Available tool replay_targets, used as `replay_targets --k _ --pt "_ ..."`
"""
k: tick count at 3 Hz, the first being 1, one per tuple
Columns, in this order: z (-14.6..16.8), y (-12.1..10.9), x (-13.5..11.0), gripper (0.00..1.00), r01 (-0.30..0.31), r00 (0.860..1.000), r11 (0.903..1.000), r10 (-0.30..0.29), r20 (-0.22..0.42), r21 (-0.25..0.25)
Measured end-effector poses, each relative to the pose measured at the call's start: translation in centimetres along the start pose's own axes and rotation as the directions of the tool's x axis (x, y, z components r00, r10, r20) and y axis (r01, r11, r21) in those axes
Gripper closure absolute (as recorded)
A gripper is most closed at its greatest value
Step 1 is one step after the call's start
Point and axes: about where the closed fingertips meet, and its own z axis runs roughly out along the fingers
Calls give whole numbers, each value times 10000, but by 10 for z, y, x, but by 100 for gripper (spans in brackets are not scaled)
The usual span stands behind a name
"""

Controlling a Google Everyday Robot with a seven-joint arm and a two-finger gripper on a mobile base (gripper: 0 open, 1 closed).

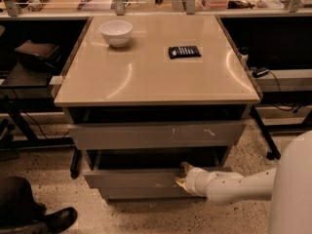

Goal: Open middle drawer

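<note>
Our claw (183, 177) sits at the top edge of the middle drawer (130, 178), right of the front's centre, with the white arm (234, 185) reaching in from the near right. We cannot tell whether the claw is apart or together; it looks hooked over the lip, touching it. The drawer is low in the cabinet, under the taller scuffed front (156, 136) and above the slim front (146, 194). Its front stands a little nearer than the slim one, with a dark gap above, so we judge it part open and the pull under way. Next, we think, comes a straight draw toward the near side, level, keeping contact on the lip so it does not slip off. On the tabletop (146, 82), a white bowl (116, 32) sits far left and a black packet (184, 51) far right.
</note>
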Motion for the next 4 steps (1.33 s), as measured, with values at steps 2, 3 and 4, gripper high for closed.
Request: replay_targets --k 2,3,4 --pt "-5 7 -3 100 -45 10000 9999 44 -20 -137" --pt "-6 10 -2 100 -50 10000 9998 49 -67 -210" --pt "-10 13 -3 100 -55 9999 9995 51 -140 -303"
